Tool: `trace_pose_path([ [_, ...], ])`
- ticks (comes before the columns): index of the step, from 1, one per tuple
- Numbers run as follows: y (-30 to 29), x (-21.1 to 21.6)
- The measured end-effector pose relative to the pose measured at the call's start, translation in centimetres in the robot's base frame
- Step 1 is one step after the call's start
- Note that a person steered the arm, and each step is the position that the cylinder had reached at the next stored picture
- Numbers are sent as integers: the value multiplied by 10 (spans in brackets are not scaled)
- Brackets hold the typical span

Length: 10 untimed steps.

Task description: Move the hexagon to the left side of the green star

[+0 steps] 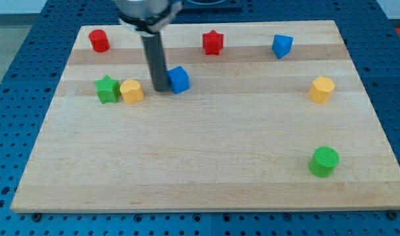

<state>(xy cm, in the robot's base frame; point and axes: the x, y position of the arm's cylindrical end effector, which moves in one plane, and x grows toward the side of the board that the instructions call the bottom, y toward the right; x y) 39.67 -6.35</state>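
The green star [107, 88] lies at the board's left. A yellow block [131, 90], whose shape I cannot make out, touches its right side. A yellow hexagon [322, 89] sits far off at the view's right. My tip [159, 88] rests on the board just left of a blue cube [179, 79], at or very near its left face. It is a short gap to the right of the yellow block next to the star. The dark rod rises from the tip to the view's top.
A red cylinder [98, 40] is at the top left, a red star [213, 42] at top centre, and a blue wedge-like block [282, 46] at top right. A green cylinder [324, 161] is at the lower right. The wooden board [187, 170] lies on a blue perforated table.
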Motion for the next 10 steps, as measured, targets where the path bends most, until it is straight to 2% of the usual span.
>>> trace_pose_path([
  [1, 95, 11],
  [3, 261, -50],
  [4, 314, -13],
  [5, 265, 29],
  [6, 144, 38],
  [7, -2, 40],
  [8, -89, 57],
  [9, -13, 74],
  [10, -66, 101],
])
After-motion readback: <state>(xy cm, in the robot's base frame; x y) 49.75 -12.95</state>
